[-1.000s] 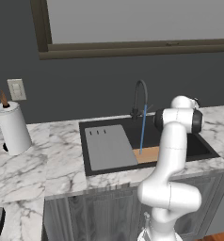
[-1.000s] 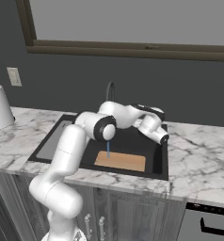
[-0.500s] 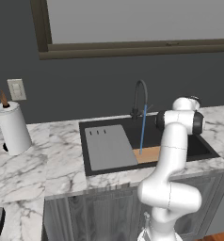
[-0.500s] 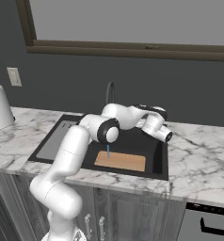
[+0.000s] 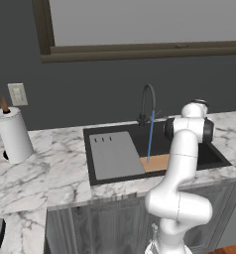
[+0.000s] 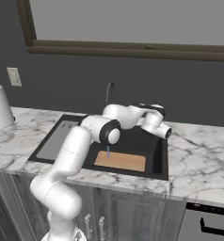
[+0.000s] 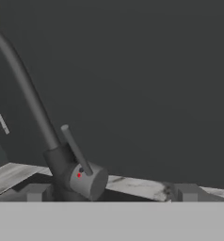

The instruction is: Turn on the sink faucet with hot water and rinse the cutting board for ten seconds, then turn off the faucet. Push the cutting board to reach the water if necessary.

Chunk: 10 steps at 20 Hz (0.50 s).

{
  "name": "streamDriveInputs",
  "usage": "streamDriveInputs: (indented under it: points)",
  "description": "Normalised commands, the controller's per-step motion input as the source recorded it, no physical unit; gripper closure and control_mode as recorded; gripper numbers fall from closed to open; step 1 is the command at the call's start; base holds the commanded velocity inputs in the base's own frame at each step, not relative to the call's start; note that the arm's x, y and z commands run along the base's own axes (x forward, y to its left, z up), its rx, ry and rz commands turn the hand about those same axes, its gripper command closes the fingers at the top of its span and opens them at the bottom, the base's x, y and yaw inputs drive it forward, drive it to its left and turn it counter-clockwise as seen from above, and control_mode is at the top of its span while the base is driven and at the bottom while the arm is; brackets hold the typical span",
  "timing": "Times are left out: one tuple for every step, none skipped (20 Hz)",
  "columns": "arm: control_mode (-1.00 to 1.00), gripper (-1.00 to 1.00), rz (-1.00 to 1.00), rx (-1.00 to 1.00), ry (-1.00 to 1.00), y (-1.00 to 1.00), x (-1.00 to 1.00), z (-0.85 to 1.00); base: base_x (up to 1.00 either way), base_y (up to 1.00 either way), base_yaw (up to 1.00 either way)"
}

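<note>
Pale blue water (image 5: 150, 136) runs from the sink faucet (image 5: 147, 101) at centre frame onto the left end of the cutting board (image 6: 120, 161), which lies flat in the sink (image 6: 160, 157) with its long axis running left to right. So rinsing is underway; shutting off remains. The hand (image 6: 166, 132) hovers right of the faucet over the basin; whether it is spread I cannot tell.

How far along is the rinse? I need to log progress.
Done: the sink faucet is on, and the water lands on the cutting board in the sink. In hand: rinsing, with the gripper near the faucet's lever. Left: shutting the faucet off.
</note>
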Motion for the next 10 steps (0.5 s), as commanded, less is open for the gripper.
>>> streamDriveInputs:
  points:
    - [-1.00,-1.00,0.02,0.00,0.01,0.24,0.11,0.01,0.00,0.00,0.00]
    - [-1.00,-1.00,0.02,0.00,0.02,0.24,0.10,0.00,0.00,0.00,0.00]
    - [-1.00,-1.00,0.01,0.00,0.02,0.24,0.09,0.00,0.00,0.00,0.00]
    - [-1.00,-1.00,0.01,0.00,0.01,0.24,0.06,0.00,0.00,0.00,0.00]
    - [-1.00,-1.00,0.00,0.00,0.00,0.25,0.06,0.00,0.00,0.00,0.00]
    - [-1.00,-1.00,0.00,0.00,0.01,0.29,0.05,0.01,0.00,0.00,0.00]
    - [-1.00,-1.00,0.00,0.00,0.02,0.29,0.06,0.00,0.00,0.00,0.00]
    - [-1.00,-1.00,0.00,0.00,0.02,0.31,0.06,0.00,0.00,0.00,0.00]
    - [-1.00,-1.00,0.00,0.00,0.02,0.33,0.06,0.00,0.00,0.00,0.00]
    - [-1.00,-1.00,0.00,0.00,0.02,0.34,0.01,0.00,0.00,0.00,0.00]
